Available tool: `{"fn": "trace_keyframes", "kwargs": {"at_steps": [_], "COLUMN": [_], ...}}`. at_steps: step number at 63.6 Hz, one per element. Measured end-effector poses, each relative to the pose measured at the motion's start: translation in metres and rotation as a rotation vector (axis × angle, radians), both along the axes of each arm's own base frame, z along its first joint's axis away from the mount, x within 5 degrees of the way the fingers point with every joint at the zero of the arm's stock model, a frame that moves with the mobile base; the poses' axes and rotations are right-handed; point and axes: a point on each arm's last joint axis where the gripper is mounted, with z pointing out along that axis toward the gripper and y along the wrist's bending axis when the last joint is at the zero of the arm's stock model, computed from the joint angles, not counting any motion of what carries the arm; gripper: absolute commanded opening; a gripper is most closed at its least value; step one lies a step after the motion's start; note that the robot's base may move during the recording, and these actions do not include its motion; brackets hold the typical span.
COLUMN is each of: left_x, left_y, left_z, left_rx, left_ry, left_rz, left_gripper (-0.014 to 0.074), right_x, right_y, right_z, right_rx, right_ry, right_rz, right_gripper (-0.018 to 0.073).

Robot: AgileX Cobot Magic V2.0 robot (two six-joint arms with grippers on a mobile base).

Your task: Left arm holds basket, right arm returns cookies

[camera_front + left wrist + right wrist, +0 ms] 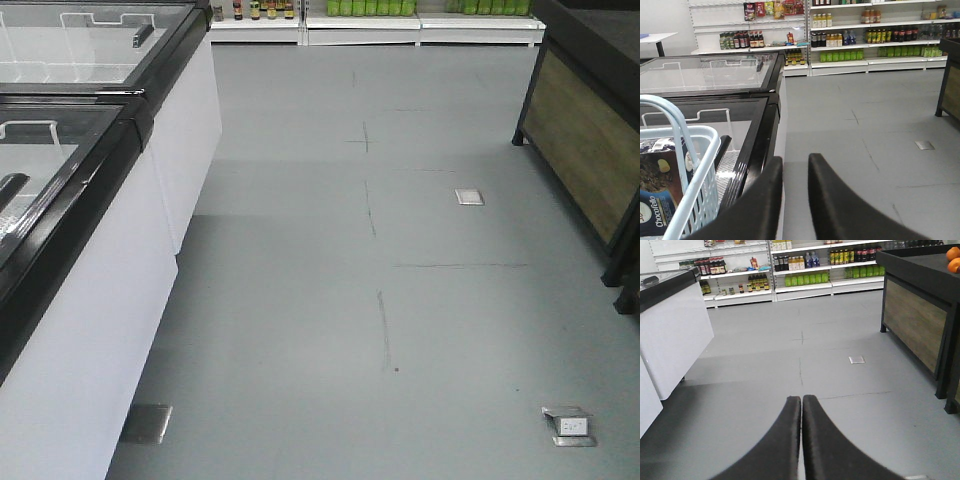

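Note:
In the left wrist view the light blue basket (pixel 704 150) fills the lower left corner, its arched handle (pixel 676 125) raised. The dark cookies box (pixel 656 212) with white "Choco..." lettering lies inside it. My left gripper (pixel 795 159) is just right of the basket, over the edge of a freezer. Its fingers stand apart with only floor showing in the gap. The right wrist view has my right gripper (pixel 801 398) above bare floor, fingers pressed together and empty. Neither arm nor the basket appears in the front view.
Glass-lidded chest freezers (pixel 70 150) (pixel 715 75) line the left side. A dark wooden display stand (pixel 915 325) with oranges (pixel 954 259) is on the right. Stocked shelves (pixel 865 40) run along the far wall. Metal floor plates (pixel 469 196) (pixel 570 425) sit in the grey floor.

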Motion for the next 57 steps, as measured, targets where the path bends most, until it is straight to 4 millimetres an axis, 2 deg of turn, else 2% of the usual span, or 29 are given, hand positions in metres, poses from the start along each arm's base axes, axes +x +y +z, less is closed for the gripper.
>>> {"fn": "trace_keyframes", "kwargs": {"at_steps": [7, 14, 26, 42, 47, 57], "left_x": [0.0000, 0.0000, 0.0000, 0.0000, 0.0000, 0.0000], "left_y": [0.0000, 0.0000, -0.0001, -0.0003, -0.0016, -0.0063], "left_z": [0.0000, 0.0000, 0.0000, 0.0000, 0.0001, 0.0010], "left_rx": [-0.002, -0.003, -0.004, -0.030, -0.144, -0.576], "left_ry": [0.000, 0.000, 0.000, -0.001, -0.003, -0.005], "left_rz": [0.000, 0.000, 0.000, -0.001, -0.003, -0.012], "left_gripper": [0.0586, 0.0735, 0.0708, 0.0608, 0.0571, 0.0517], "right_x": [0.0000, 0.0000, 0.0000, 0.0000, 0.0000, 0.0000], "right_y": [0.0000, 0.0000, 0.0000, 0.0000, 0.0000, 0.0000], "right_z": [0.0000, 0.0000, 0.0000, 0.0000, 0.0000, 0.0000], "right_rx": [0.000, 0.000, 0.000, 0.000, 0.000, 0.000], "right_ry": [0.000, 0.000, 0.000, 0.000, 0.000, 0.000], "right_rz": [0.000, 0.000, 0.000, 0.000, 0.000, 0.000], "right_gripper": [-0.0011, -0.0011, -0.0011, -0.0011, -0.0011, -0.0011]}}
